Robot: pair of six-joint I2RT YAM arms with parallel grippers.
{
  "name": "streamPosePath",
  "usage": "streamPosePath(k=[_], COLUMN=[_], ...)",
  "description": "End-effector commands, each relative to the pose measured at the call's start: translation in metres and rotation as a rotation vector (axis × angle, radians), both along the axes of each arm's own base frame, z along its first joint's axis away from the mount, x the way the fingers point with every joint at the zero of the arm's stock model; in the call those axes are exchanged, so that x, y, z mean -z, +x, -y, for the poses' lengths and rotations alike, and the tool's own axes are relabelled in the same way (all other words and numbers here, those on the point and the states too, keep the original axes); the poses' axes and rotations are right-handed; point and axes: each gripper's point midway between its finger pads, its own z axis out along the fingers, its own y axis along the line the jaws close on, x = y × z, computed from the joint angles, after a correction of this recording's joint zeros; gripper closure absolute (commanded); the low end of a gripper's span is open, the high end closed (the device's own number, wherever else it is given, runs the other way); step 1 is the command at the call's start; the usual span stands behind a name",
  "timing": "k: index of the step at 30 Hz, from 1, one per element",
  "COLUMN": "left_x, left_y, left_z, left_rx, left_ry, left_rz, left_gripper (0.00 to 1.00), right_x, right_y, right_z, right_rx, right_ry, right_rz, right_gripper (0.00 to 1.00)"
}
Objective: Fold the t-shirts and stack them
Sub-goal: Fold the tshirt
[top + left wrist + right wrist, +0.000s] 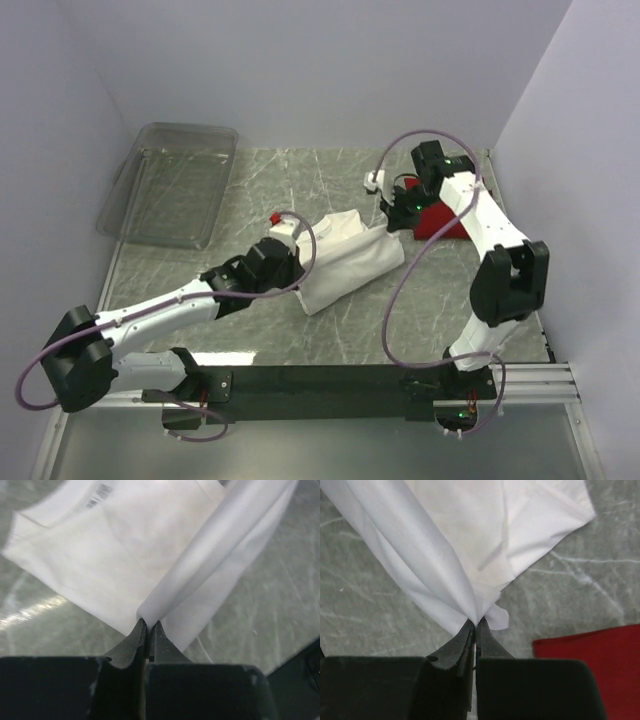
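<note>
The white t-shirt (345,258) lies partly folded in the middle of the marble table, its label showing in the left wrist view. My left gripper (148,623) is shut on a raised fold of the white t-shirt (125,545) at its left end. Over at the right end, my right gripper (476,624) pinches a bunched corner of that white t-shirt (465,540), lifted off the table. The red t-shirt (440,222) lies flat behind the right gripper (393,220), and shows as a red t-shirt (590,660) at the lower right of the right wrist view.
A clear plastic bin (172,183) stands at the back left of the table. White walls close in the left, back and right sides. A dark rail (330,382) runs along the near edge between the arm bases.
</note>
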Motion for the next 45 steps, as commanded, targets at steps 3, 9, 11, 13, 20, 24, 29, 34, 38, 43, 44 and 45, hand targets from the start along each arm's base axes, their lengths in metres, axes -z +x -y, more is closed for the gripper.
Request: streamPosePath(k=[3, 9, 11, 13, 20, 24, 29, 34, 38, 43, 44, 45], left_x=[-0.012, -0.013, -0.008, -0.005, 0.001, -0.004, 0.009, 0.027, 0.041, 0.049, 0.051, 0.051], left_y=[0.051, 0.084, 0.092, 0.096, 0.118, 0.136, 0.156, 0.16, 0.163, 0.167, 0.168, 0.168], left_z=[-0.026, -0.057, -0.066, -0.069, -0.077, -0.078, -0.085, -0.09, -0.095, -0.096, -0.097, -0.096], left_rx=[-0.089, -0.203, -0.23, -0.233, -0.27, -0.283, -0.317, -0.335, -0.35, -0.357, -0.362, -0.364], left_ry=[0.025, 0.029, 0.04, 0.042, 0.063, 0.085, 0.136, 0.162, 0.185, 0.2, 0.204, 0.201], left_rz=[0.044, 0.056, 0.048, 0.038, 0.058, 0.088, 0.068, 0.035, 0.01, -0.007, -0.013, -0.013], left_gripper=[0.99, 0.99, 0.99, 0.99, 0.99, 0.99, 0.99, 0.99, 0.99, 0.99, 0.99, 0.99], right_x=[-0.021, -0.02, -0.014, -0.01, 0.008, 0.016, 0.024, 0.033, 0.042, 0.051, 0.051, 0.052], right_y=[0.053, 0.09, 0.099, 0.105, 0.131, 0.143, 0.153, 0.157, 0.163, 0.168, 0.168, 0.17], right_z=[-0.03, -0.053, -0.059, -0.063, -0.071, -0.067, -0.069, -0.076, -0.079, -0.078, -0.078, -0.076], right_rx=[0.104, 0.168, 0.193, 0.21, 0.314, 0.39, 0.445, 0.457, 0.48, 0.515, 0.516, 0.528], right_ry=[0.073, 0.108, 0.119, 0.128, 0.15, 0.138, 0.154, 0.145, 0.132, 0.121, 0.121, 0.116], right_rz=[0.034, 0.055, 0.046, 0.042, 0.036, 0.051, 0.046, 0.042, 0.044, 0.042, 0.044, 0.045], right_gripper=[1.0, 1.0, 1.0, 1.0, 1.0, 1.0, 1.0, 1.0, 1.0, 1.0, 1.0, 1.0])
